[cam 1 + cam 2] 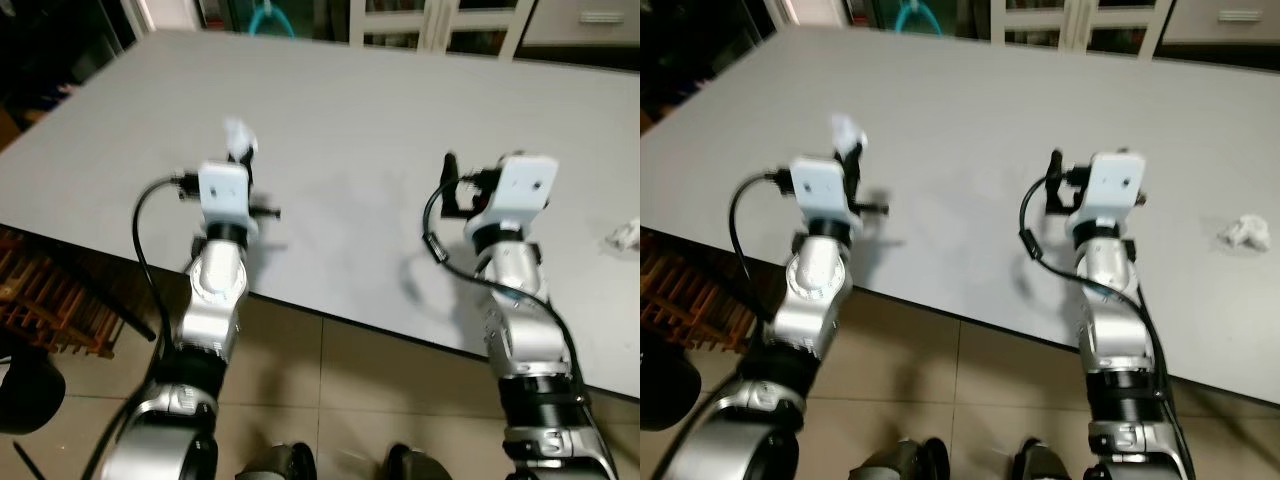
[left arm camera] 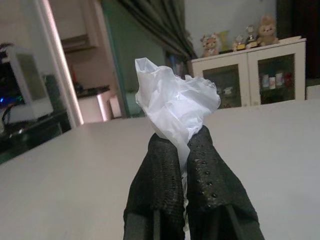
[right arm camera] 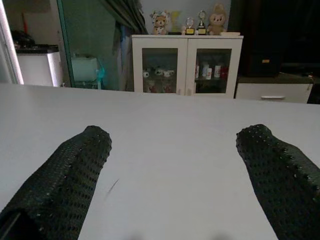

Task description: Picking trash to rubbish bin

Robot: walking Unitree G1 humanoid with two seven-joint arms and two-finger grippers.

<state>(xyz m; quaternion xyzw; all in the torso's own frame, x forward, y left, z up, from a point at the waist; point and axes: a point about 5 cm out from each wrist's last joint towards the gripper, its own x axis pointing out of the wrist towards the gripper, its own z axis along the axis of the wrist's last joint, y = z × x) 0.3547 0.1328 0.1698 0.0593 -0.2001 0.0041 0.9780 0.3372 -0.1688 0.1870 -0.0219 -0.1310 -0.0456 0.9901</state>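
Crumpled plastic bag pinched in closed left claw (image 2: 184,150).

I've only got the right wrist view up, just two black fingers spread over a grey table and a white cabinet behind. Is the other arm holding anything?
Observer: Yes. The left gripper is shut on a crumpled white plastic bag, held up above the grey table.
Operator: Any more trash on the table?
Observer: A crumpled white tissue lies on the table, out to the right of the right gripper, near the table's near edge.
Operator: Is my gripper over the table or off it?
Observer: Over it. The head views show the right wrist above the table's near edge, with tiled floor below the arms.
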